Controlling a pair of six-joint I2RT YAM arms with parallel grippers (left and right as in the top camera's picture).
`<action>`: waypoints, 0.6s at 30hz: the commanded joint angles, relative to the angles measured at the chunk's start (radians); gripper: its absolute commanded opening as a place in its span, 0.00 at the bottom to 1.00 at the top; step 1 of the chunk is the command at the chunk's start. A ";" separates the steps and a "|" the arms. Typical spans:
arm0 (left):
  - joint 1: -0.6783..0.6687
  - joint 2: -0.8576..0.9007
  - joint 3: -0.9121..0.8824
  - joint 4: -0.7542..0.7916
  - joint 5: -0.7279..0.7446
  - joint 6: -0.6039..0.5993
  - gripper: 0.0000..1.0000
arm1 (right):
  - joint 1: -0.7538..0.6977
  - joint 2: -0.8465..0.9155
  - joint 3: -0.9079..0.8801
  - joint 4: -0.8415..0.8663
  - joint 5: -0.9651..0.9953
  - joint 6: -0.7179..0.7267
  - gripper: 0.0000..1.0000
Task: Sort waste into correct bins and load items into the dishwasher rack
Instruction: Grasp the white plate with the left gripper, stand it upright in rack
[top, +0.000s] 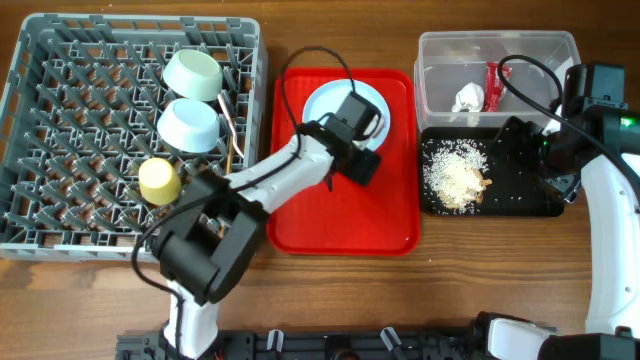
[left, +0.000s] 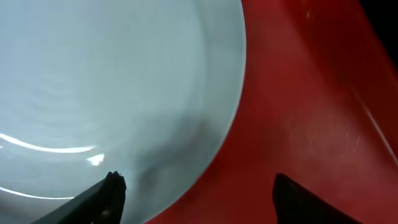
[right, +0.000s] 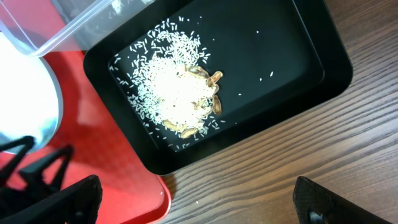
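Observation:
The pale blue plate (top: 340, 100) lies on the red serving tray (top: 300, 215). My left gripper (top: 358, 158) is open, low over the plate's near rim. In the left wrist view one finger is over the plate (left: 106, 81) and the other over the tray (left: 311, 112), with the gripper (left: 198, 196) empty. My right gripper (top: 545, 162) is open and empty, above the black tray (top: 530, 205) that holds rice scraps (top: 455, 175). The right wrist view shows the gripper (right: 199, 202), the scraps (right: 177, 99) and the black tray (right: 280, 56). The clear tub (top: 440, 55) holds the tissue (top: 468, 97) and the red wrapper (top: 492, 85).
The grey rack (top: 60, 140) at the left holds two pale bowls (top: 192, 73) (top: 188, 123), the yellow cup (top: 159, 179) and thin chopsticks (top: 236, 135). The fork is out of view. Bare wood table (right: 298, 155) lies in front of the black tray.

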 joint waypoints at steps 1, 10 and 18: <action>-0.017 0.028 0.003 -0.034 -0.032 0.046 0.47 | 0.001 -0.011 0.005 0.002 -0.002 -0.011 0.99; -0.023 0.010 0.012 -0.107 -0.032 0.045 0.04 | 0.001 -0.011 0.005 0.000 -0.002 -0.011 0.99; 0.087 -0.333 0.180 -0.218 0.165 -0.008 0.04 | 0.001 -0.011 0.005 -0.003 -0.002 -0.011 0.99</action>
